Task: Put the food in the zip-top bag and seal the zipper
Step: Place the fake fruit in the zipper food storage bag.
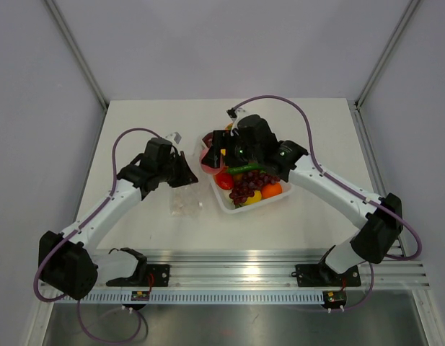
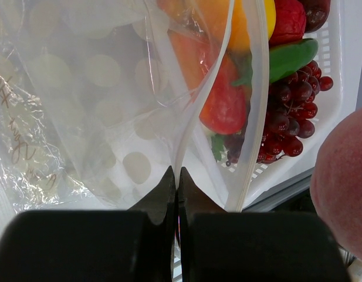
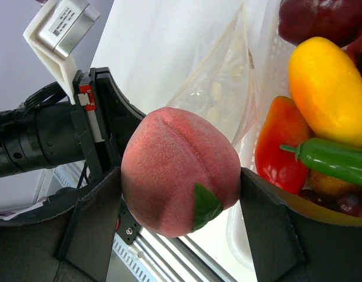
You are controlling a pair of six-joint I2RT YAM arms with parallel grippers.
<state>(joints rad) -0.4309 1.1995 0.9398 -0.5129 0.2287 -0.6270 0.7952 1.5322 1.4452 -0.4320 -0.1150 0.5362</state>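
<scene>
The step in hand is loading: one piece is lifted and on its way to the bag, and nothing lies inside yet as far as the left wrist view shows.

The left arm runs from its base toward 1 o'clock, wrist bent down over the table. The left gripper (image 2: 176, 176) is pinched tight on one lip of the zip-top bag (image 2: 98, 88), so the zipper (image 2: 258, 106) strips stand apart and the mouth gapes toward 3 o'clock. In the top view the bag (image 1: 186, 204) hangs at 6 o'clock of that gripper (image 1: 180, 169), its lower end on the table.

Just at 3 o'clock of the mouth hangs a peach (image 3: 181, 170), clamped between the widely spread fingers of the right gripper (image 3: 181, 176). The right arm sweeps from its base toward 10 o'clock, crossing over the tray (image 1: 280, 198), its wrist turned sideways toward the bag.

The rest of the food, grapes (image 1: 251, 184) among it, sits in the tray at 3 o'clock of the bag.

The next move, I judge, calls for carrying the peach toward 9 o'clock through the gap between the strips and letting go only once it is well inside. The opening looks narrow for the fruit, so it could snag on a lip.
</scene>
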